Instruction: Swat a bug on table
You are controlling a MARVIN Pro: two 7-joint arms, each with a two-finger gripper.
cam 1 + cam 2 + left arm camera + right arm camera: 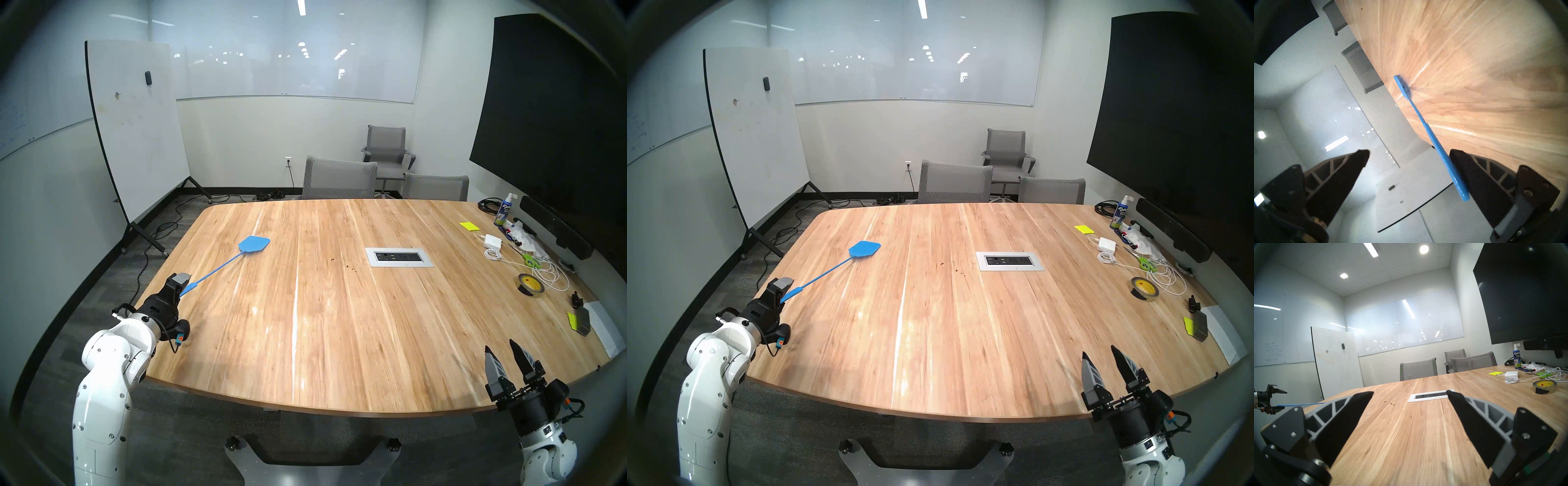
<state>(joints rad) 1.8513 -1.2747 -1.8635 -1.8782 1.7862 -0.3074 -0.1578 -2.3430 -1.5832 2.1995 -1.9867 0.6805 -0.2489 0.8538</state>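
A blue fly swatter [253, 245] reaches out over the light wood table [339, 339] at its left side, handle pointing toward me. My left gripper [183, 285] stands open around the handle's end. In the left wrist view the handle [1440, 152] rests against one finger [1474, 178], with a wide gap to the other. The bug [331, 259] is a tiny dark speck left of the grey outlet panel [398, 257], also seen in the right wrist view [1384, 401]. Two more specks [351, 268] lie closer to the panel. My right gripper [499, 344] hovers open and empty over the table's near right corner.
Clutter lines the table's right edge: a tape roll [531, 286], green scissors [530, 260], a white charger with cable [493, 241], a spray bottle [502, 210], yellow notes and a small black knob [575, 300]. Grey chairs [339, 180] stand at the far side, a rolling whiteboard [135, 129] at the left.
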